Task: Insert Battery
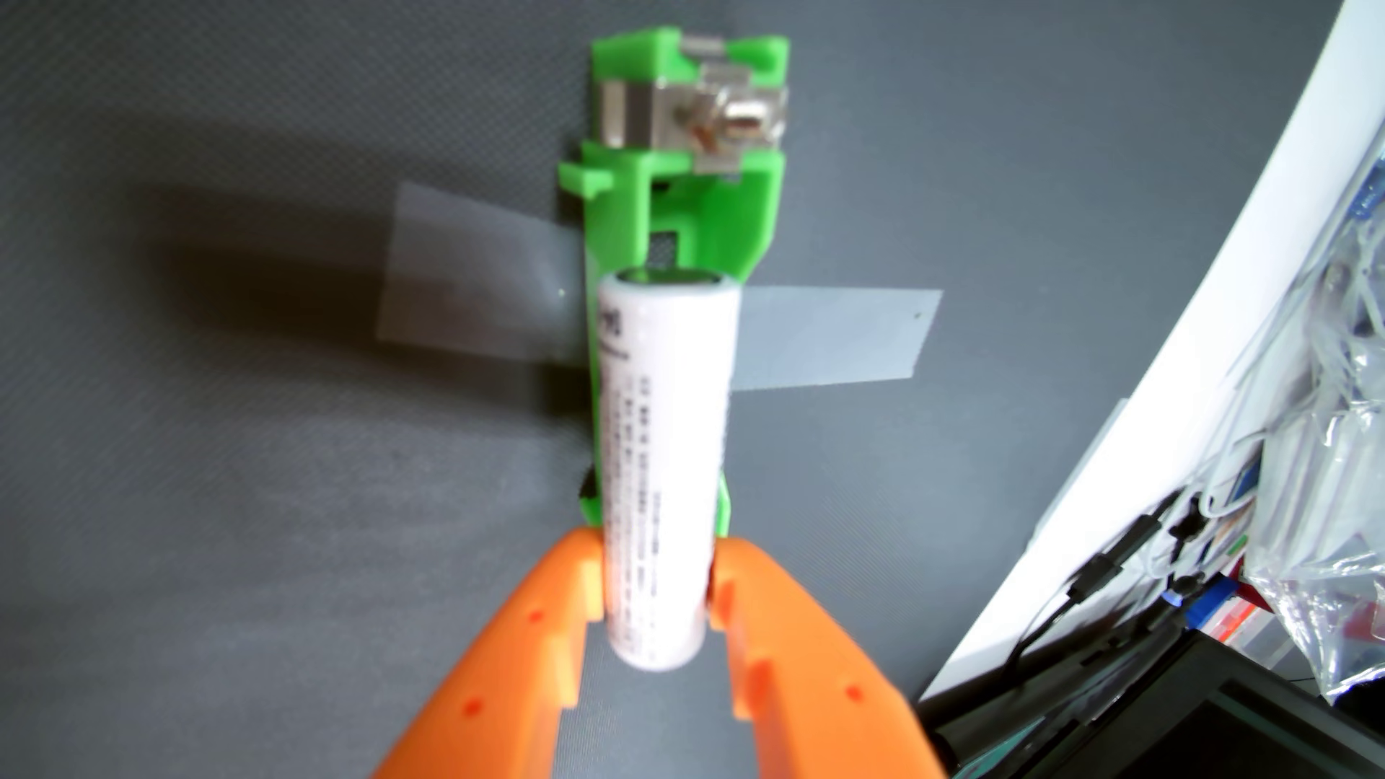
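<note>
In the wrist view a white cylindrical battery (pixel 659 464) with small printed text is clamped between my orange gripper's fingertips (pixel 656 577), which are shut on its lower part. The battery points away from the camera, hanging over a green plastic battery holder (pixel 682 195). The holder is fixed to the grey mat with strips of clear tape (pixel 824 344). A metal contact clip (pixel 719 120) shows at the holder's far end. The battery covers the holder's near half, and I cannot tell whether it touches the holder.
A dark grey mat (pixel 225 524) covers the table. Its white edge (pixel 1124 449) curves along the right side. Beyond it lie cables, plastic bags (pixel 1334 524) and a dark box (pixel 1199 719).
</note>
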You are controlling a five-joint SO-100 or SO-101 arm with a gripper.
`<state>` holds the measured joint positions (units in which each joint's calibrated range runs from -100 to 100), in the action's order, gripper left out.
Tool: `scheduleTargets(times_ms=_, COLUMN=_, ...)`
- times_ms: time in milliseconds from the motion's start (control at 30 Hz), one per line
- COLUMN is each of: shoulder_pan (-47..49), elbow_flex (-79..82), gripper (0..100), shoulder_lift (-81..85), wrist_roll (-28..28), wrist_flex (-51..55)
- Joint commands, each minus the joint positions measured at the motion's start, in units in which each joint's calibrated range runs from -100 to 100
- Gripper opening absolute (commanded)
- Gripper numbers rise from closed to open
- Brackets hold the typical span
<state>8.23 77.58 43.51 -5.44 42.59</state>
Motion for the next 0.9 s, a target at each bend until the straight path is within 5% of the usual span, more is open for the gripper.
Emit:
scheduleTargets(times_ms=0, shoulder_pan=0.1, elbow_flex=-2.3, gripper=1, shoulder_lift=0.0, wrist_roll=0.2, wrist_flex=-0.4)
scheduleTargets(times_ms=867, shoulder_pan=0.5, elbow_flex=-4.1, gripper=1, shoulder_lift=-3.1, wrist_roll=0.2, wrist_flex=-0.3)
